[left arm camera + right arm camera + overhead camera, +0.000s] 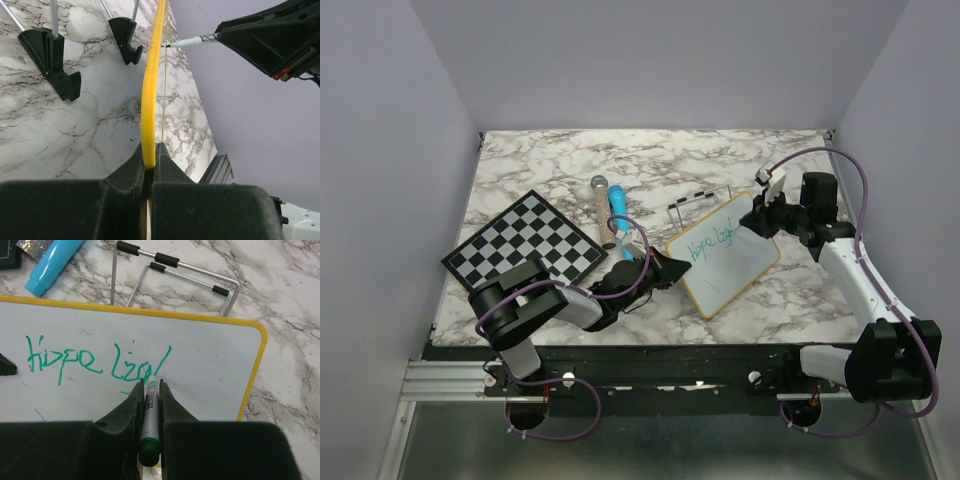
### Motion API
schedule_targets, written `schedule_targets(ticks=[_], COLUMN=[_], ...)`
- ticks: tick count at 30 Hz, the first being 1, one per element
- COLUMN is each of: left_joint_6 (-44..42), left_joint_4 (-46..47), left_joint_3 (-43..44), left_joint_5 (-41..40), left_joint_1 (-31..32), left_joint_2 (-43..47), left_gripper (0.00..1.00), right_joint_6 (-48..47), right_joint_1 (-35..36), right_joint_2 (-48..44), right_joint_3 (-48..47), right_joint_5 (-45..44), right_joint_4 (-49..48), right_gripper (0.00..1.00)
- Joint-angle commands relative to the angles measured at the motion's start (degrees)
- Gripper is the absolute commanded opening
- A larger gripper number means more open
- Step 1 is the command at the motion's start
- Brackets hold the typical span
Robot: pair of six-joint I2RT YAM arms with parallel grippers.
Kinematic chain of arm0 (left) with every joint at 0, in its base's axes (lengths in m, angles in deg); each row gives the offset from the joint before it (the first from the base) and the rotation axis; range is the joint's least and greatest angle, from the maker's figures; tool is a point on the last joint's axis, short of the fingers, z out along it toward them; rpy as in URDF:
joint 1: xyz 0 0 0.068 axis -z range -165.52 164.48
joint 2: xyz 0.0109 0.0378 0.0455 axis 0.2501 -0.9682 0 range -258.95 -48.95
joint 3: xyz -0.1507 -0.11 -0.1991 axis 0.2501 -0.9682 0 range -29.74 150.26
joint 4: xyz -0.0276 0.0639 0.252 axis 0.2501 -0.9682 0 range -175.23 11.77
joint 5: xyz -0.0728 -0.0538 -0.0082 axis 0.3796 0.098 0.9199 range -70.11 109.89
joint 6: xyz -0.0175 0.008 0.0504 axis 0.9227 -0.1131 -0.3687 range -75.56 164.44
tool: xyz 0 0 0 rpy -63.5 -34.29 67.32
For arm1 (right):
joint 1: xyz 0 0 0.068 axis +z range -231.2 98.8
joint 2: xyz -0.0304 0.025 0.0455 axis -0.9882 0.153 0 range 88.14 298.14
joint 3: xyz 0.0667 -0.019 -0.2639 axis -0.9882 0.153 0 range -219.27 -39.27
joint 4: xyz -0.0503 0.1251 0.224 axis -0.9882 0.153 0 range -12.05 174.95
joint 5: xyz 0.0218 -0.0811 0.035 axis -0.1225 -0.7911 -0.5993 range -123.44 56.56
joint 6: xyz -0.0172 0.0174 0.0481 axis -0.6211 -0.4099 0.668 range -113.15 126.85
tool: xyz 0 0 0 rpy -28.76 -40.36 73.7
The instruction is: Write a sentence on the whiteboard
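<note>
My left jaws are clenched on the near rim of the whiteboard [730, 262], which is held up off the bench [570, 165] with the wire stand [166, 260] just behind it. My right jaws grasp the green marker [150, 407], tip on the board where the sentence [95, 362] breaks off at "Hope Lig". If I press too hard, the board may pivot in my left grip and skew the next stroke

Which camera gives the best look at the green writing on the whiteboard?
The right wrist view: the green writing is large and legible, roughly "Hope Lig". The top external view shows it small and hard to read. The left wrist view sees the whiteboard edge-on only, so no writing.
</note>
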Motion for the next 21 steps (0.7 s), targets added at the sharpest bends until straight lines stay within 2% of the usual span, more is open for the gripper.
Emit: schedule_targets(ticks=[1,21], left_joint_6=[-1.9,-1.9], left_joint_4=[0.2,0.3], left_joint_3=[-0.4,-0.6], left_joint_5=[1.7,1.5], left_joint_1=[0.3,0.3], left_joint_2=[-0.2,0.1], left_gripper=[0.0,0.0], right_joint_6=[1.9,2.9], right_joint_1=[-0.2,-0.2], right_joint_2=[1.4,2.1], right_joint_3=[-2.0,-1.3], right_joint_5=[0.8,-4.1], right_joint_4=[-2.6,-5.3], right_gripper=[0.01,0.0])
